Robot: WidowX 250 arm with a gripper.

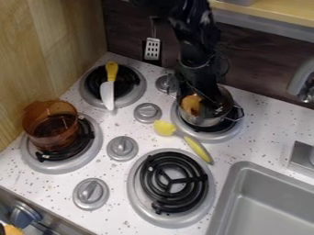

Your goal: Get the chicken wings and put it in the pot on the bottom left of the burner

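Your wing lies inside the metal pot, toward its left side, and your claw hangs down into that same pot, right by the wing; you can't tell from here whether it is spread, pressed together or pinching the piece. Expect a light, stiff toy, probably smooth enough to twist or slide if you catch only its edge. Take it across the thick middle, with even, moderate pressure; it shouldn't be fragile. The metal pot is light too, and may drag if you brush its wall, so lift straight up until the wing clears the rim. Your goal, the orange pot, sits left of the metal pot and nearer you, on its burner; lower the wing well inside before letting go.
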